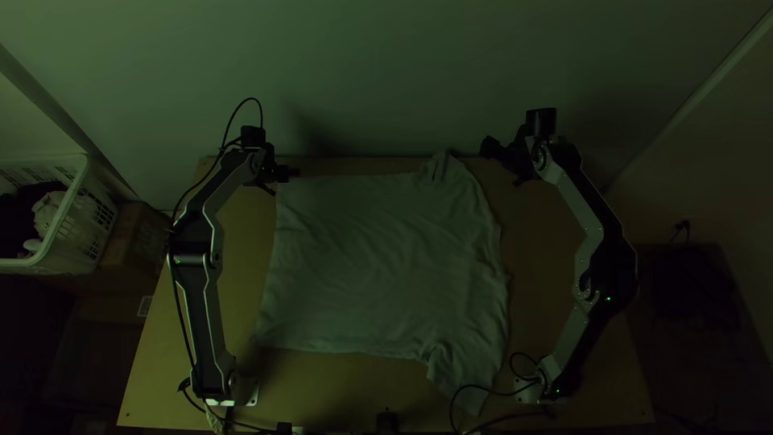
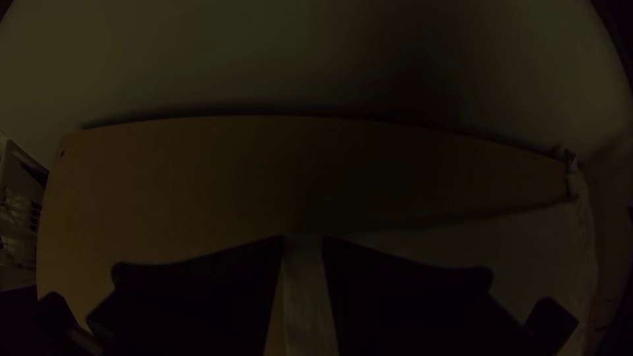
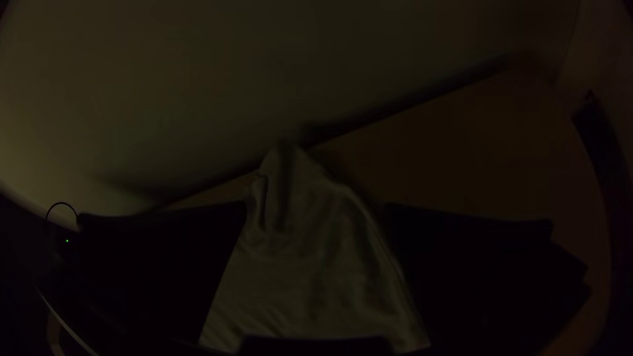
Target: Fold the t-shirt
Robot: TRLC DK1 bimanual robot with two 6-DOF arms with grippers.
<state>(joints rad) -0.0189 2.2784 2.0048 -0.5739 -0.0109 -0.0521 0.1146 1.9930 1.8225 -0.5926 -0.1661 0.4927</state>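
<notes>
Top view: pale cloth t-shirt [image 1: 386, 258] is apparently being readied for first-fold grasping, black left gripper [image 2: 303, 242] and right gripper [image 3: 316, 209] open by wooden table's [image 1: 541, 254] far edge.

T-shirt [image 1: 386, 266]: lies on table [image 1: 547, 242], between left arm [image 1: 193, 266] and right arm [image 1: 600, 266], sleeves at right. Wall [image 1: 386, 80]: stands behind table. Plastic basket [image 1: 68, 207]: left of table.

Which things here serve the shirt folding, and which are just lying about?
Job:
- T-shirt, spread out
- Left tool, at a hem corner
- Right tool, open near a sleeve

Lying about:
- White basket with cloth inside
- Brown box beside it
</notes>
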